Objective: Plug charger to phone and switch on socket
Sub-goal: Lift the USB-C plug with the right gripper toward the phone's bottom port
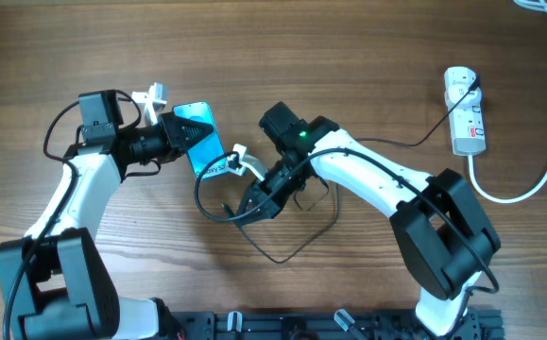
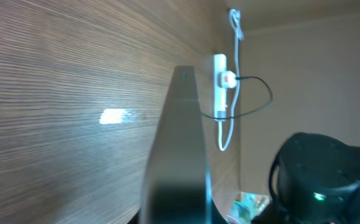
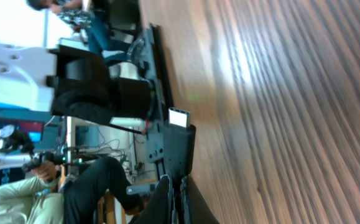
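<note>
The phone (image 1: 202, 140), turquoise screen up, is off the table with my left gripper (image 1: 179, 132) shut on its upper part. In the left wrist view the phone (image 2: 178, 149) shows edge-on as a dark slab. The charger (image 1: 297, 250), a thin black cable, loops on the table below the phone and runs right to the socket (image 1: 467, 111), a white strip that is also in the left wrist view (image 2: 220, 87). My right gripper (image 1: 254, 202) is just right of the phone's lower end. Its fingers (image 3: 167, 193) are pressed together on the thin cable.
A thick white lead (image 1: 538, 175) curves from the socket toward the right table edge. The left arm (image 3: 99, 93) is to the left of the right gripper. Both arms' bases (image 1: 254, 326) stand along the near edge.
</note>
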You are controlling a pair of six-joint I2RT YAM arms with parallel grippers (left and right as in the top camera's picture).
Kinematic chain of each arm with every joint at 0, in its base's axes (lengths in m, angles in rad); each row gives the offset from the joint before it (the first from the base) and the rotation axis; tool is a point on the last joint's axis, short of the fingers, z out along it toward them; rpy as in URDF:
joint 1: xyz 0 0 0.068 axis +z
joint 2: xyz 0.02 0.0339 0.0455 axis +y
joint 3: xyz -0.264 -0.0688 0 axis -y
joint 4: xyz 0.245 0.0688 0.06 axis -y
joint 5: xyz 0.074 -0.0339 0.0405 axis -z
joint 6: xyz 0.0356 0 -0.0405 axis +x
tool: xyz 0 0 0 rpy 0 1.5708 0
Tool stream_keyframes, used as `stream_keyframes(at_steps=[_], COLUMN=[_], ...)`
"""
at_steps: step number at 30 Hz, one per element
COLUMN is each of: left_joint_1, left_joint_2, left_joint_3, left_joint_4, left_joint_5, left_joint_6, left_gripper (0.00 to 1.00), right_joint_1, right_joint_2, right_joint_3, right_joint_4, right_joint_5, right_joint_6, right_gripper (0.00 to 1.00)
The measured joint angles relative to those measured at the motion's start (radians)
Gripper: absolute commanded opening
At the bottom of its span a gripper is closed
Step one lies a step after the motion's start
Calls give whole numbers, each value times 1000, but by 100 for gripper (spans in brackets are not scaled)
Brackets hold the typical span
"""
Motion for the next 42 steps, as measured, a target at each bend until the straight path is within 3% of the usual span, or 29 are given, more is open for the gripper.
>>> stream_keyframes(at_steps=[3,8,16,22,26,33,42], left_joint_1=[0,5,21,21,21,-21,-24], left_joint_2=[0,0,0,0,0,0,0], left_joint_3=[0,0,1,1,1,-7,-8], left_joint_4=[2,-7,-105,-167,-171,-148,-105], left_joint_5=[42,61,80,112,111,116,65], left_joint_6=[-13,-47,-91,-102,-106,-85,-99], left_gripper=[4,4,4,4,4,4,4], right_joint_1=[0,0,6,53,57,57,80], right_joint_2=[0,-8,-233,-274,-371,-383,-383], right_joint_3=[-1,-3,-6,-165,-287,-513,-517], right_joint_4=[80,182,196,381,478,819,840], right_joint_5=[-64,-85,192,352,415,413,405], right_joint_6=[-12,107,409,552,606,723,738], right_gripper=[5,5,5,5,5,4,4])
